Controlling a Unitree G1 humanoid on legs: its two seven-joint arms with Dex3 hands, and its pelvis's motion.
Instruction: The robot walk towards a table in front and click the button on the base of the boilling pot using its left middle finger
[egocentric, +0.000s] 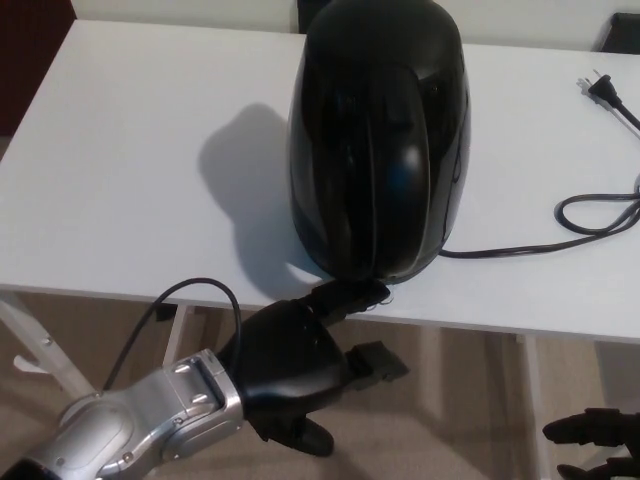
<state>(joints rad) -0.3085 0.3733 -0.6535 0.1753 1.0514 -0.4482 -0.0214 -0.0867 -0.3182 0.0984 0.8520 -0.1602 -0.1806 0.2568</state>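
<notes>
Your glossy black rounded boiling pot (378, 140) stands upright on the white surface (130, 160), near its front edge, long axis running near to far. Your left robot hand (300, 365) holds nothing, fingers spread, one fingertip (352, 296) touching the pot's near base. Your right robot hand (592, 440) hangs low right, grip unclear.

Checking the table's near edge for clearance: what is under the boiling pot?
The white table. The boiling pot hides its own base; the left hand's finger reaches its foot.
</notes>
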